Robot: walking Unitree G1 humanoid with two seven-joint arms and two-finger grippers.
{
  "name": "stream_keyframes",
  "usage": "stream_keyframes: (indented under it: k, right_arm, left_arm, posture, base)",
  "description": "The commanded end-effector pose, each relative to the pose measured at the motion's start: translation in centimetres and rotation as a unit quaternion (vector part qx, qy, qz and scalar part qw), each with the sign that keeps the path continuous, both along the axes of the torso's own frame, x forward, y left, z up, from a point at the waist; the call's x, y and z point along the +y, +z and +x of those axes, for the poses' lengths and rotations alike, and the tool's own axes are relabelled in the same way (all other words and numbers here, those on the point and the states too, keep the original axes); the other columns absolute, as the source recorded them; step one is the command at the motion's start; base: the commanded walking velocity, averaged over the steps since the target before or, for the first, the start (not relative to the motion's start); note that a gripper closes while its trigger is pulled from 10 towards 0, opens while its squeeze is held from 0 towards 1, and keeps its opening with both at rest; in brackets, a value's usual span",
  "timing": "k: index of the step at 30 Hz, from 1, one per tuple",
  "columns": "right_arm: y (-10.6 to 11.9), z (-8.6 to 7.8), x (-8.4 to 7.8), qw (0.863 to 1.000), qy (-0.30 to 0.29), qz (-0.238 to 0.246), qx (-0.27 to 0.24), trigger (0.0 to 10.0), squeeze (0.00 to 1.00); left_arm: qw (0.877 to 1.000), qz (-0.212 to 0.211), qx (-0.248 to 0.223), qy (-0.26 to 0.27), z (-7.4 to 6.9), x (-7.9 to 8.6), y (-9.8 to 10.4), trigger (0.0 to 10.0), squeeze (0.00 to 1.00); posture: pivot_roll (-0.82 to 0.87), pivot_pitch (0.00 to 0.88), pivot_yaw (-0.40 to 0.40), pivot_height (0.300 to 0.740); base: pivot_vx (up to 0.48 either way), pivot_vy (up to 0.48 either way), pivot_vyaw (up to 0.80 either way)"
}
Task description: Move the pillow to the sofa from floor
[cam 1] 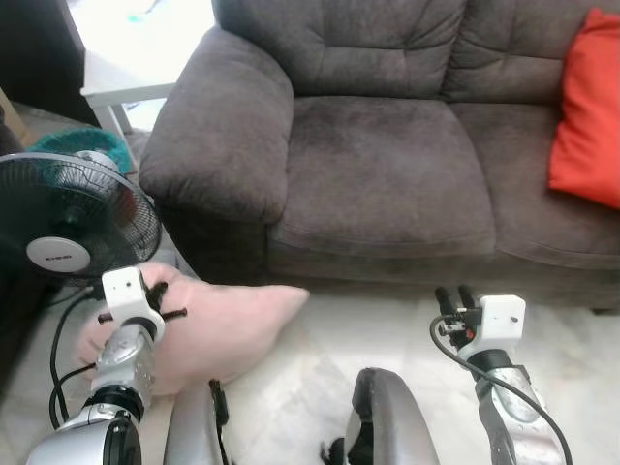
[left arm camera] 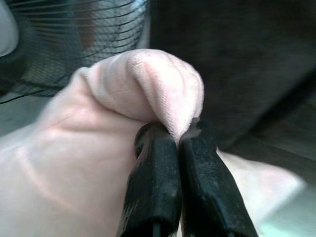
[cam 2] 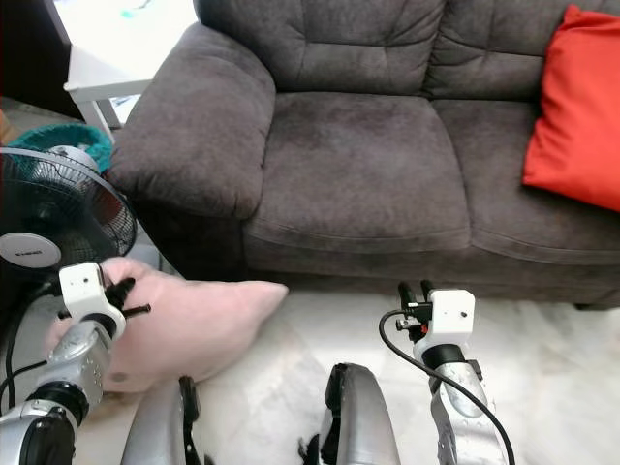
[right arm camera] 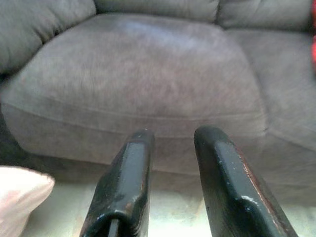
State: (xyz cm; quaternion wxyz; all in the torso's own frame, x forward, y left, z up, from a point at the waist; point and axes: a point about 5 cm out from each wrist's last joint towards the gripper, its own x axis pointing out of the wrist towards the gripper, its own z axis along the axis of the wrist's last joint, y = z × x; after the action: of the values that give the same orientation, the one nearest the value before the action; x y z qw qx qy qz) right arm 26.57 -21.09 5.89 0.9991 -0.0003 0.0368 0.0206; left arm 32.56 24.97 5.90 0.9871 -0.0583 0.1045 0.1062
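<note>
Left end effector: you pinch a fold of the soft pink pillow, held up off the floor.
Right end effector: narrowly parted, empty, facing the dark grey fabric sofa.

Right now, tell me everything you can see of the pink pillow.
The pink pillow is soft and plush-looking. It hangs from the left gripper above the pale floor before the grey sofa, beside the black fan, one corner pointing towards the sofa. The left gripper has its jaws shut on a bunched fold at the pillow's edge.
</note>
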Motion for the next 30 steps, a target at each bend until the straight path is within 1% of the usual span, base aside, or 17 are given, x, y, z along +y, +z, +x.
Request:
stream_keyframes:
  k: [1,5,7,15,17,18,23,28,30]
  right_arm:
    - [-0.2,-0.2,0.0,1.000,0.000,-0.001,0.002,10.0,0.00]
    - [-0.2,-0.2,0.0,1.000,0.000,0.000,0.003,10.0,0.00]
    - [-0.4,-0.1,0.1,1.000,0.001,0.000,0.005,10.0,0.00]
    - [-0.5,-0.1,0.2,1.000,0.001,0.002,0.005,10.0,0.00]
    - [-0.5,0.0,0.2,1.000,0.001,0.003,0.005,10.0,0.00]
    - [-0.6,0.0,0.3,1.000,0.002,0.004,0.005,10.0,0.00]
    - [-0.6,0.1,0.4,1.000,0.003,0.006,0.005,10.0,0.00]
    - [-0.8,0.1,0.3,1.000,0.002,0.005,0.009,10.0,0.00]
    - [-1.0,0.1,0.2,1.000,0.001,0.000,0.019,10.0,0.00]
  left_arm:
    - [0.999,0.019,-0.049,-0.014,0.9,-0.3,1.8,10.0,0.00]
    - [0.998,0.021,-0.051,-0.017,1.0,-0.5,1.9,10.0,0.00]
    - [0.998,0.026,-0.054,-0.027,1.1,-1.1,1.9,10.0,0.00]
    - [0.996,0.033,-0.065,-0.048,1.0,-2.0,1.9,10.0,0.00]
    - [0.994,0.033,-0.076,-0.067,1.0,-2.7,2.1,10.0,0.00]
    - [0.993,0.034,-0.081,-0.077,0.9,-3.0,2.1,10.0,0.00]
    - [0.991,0.032,-0.094,-0.087,0.9,-3.6,2.3,10.0,0.00]
    - [0.990,0.030,-0.099,-0.095,0.7,-4.0,2.4,10.0,0.00]
    - [0.989,0.029,-0.104,-0.100,0.7,-4.3,2.7,10.0,0.00]
  posture:
    - [0.03,0.079,-0.080,0.600]
    - [0.04,0.078,-0.080,0.620]
    - [0.04,0.078,-0.079,0.640]
    - [0.04,0.078,-0.079,0.685]
    - [0.05,0.077,-0.077,0.700]
    - [0.05,0.077,-0.077,0.710]
    - [0.05,0.078,-0.076,0.740]
    - [0.05,0.075,-0.074,0.740]
    - [0.05,0.074,-0.074,0.740]
  base:
    - [0.000,0.000,0.00]
    - [0.000,0.000,0.00]
    - [0.000,0.000,0.00]
    - [0.000,0.000,0.00]
    - [0.000,0.000,0.00]
    - [-0.319,0.000,0.00]
    - [-0.392,0.000,0.00]
    - [-0.400,0.000,0.00]
    - [-0.364,0.000,0.00]
